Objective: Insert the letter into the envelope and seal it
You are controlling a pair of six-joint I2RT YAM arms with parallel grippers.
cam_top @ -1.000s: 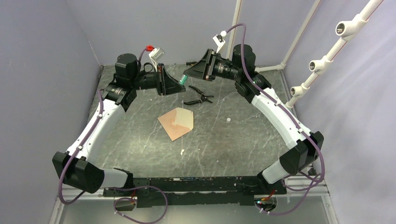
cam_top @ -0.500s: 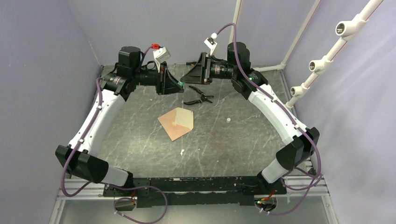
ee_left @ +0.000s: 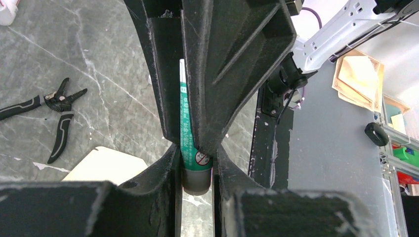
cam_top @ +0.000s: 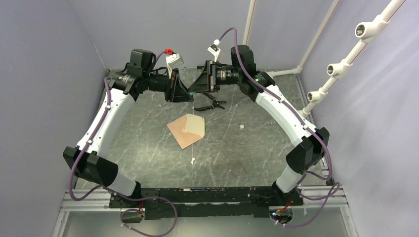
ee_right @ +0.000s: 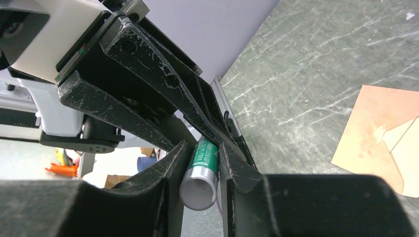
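1. Left gripper (ee_left: pixel 196 159): raised at the back of the table (cam_top: pixel 148 143), fingers clenched on the dark end of the glue stick (ee_left: pixel 185 123).
2. Glue stick: a green tube held in the air between the two grippers, touching no paper.
3. Right gripper (ee_right: pixel 201 154): tip to tip with the left one, fingers part open around the stick's other, pale end.
4. Envelope (cam_top: pixel 187 129): flat at mid-table, in front of the grippers and well apart from them. A cream area shows at its far right side, so the flap is judged open and unsealed.
5. Letter: no separate sheet can be told from the envelope in any view. It is judged to be inside the envelope, though this cannot be confirmed.
6. Pliers (cam_top: pixel 210 102): on the table near the envelope's far side, below the grippers, held by neither.
7. Progress: insertion is judged done. The sealing step is at its start, with the glue in hand, probably for uncapping. Left to do: spread glue on the flap, then fold the flap down and press it.
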